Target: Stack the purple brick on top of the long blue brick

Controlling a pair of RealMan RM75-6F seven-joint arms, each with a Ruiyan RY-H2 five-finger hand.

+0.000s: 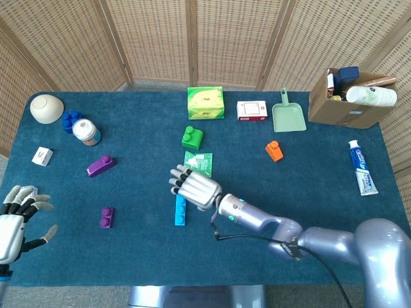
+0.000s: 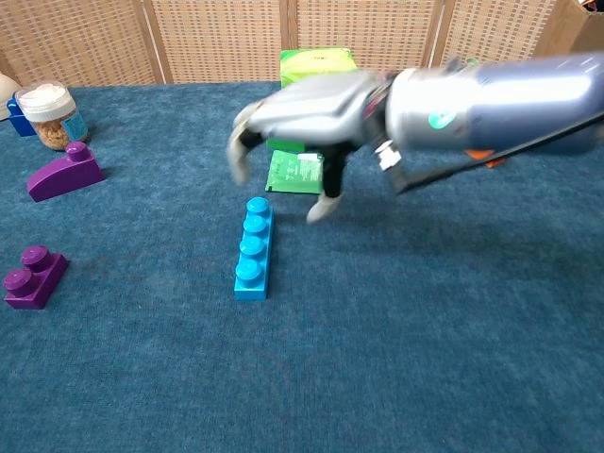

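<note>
Where wicker screens (image 1: 192, 38) stand, blue-carpeted table (image 1: 308, 186) begins

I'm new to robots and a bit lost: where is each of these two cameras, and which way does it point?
Head view: high up, looking down on the whole table; both hands show, left hand and right hand.
Chest view: low, looking forward along the tabletop; only the right hand and its arm show.
Shared: the long blue brick.

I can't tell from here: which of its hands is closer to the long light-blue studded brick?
The right. The right hand hovers just above the long light-blue studded brick, at its far end. The left hand is far off at the table's left edge, fingers spread.
</note>
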